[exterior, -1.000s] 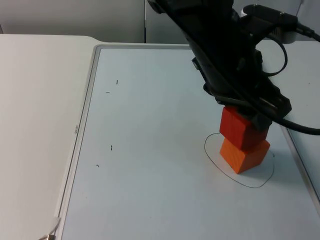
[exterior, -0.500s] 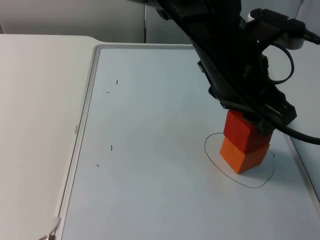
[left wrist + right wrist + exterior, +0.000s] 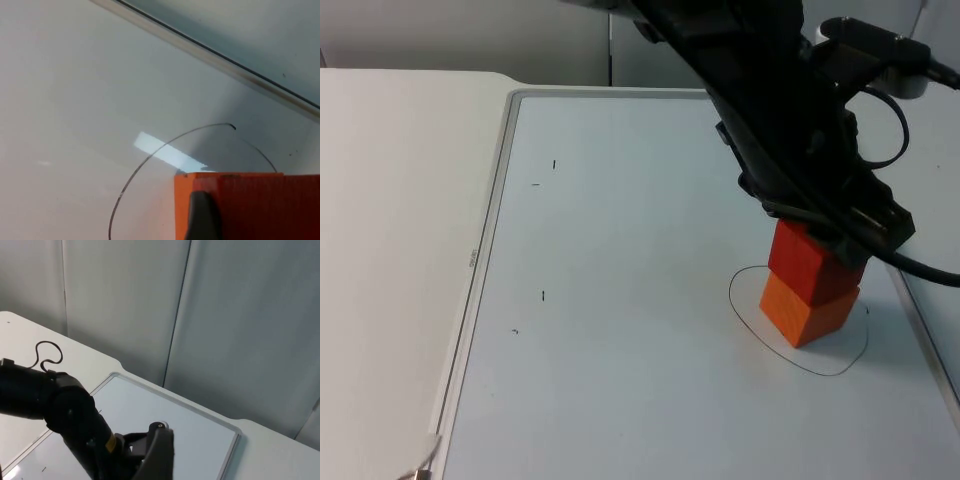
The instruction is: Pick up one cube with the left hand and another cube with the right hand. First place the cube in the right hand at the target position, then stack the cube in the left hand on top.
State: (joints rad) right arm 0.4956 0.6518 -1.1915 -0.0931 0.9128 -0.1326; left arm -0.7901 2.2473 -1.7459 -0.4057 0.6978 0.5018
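The red cube (image 3: 804,262) looks small, light and hard, with flat sides that are easy to pinch. The best place to hold it is on two opposite flat sides, near the middle, so it does not twist.

The left pincer (image 3: 830,238) is clamped on the red cube, coming down on it from above. One black fingertip (image 3: 200,215) presses flat against the cube's side. Right under the pincer, the red cube sits on top of the orange cube (image 3: 807,307), and the two seem to touch. The red one is turned a little and sits a bit toward the arm (so the stack may be slightly off).

The orange cube rests on the tabletop (image 3: 620,350), inside the drawn ring (image 3: 740,310) that marks the target.

I think letting go slowly is safest, since a light cube can tip or slide.

The right pincer (image 3: 159,450) waits up high, away from the cubes; I cannot tell if it is open.
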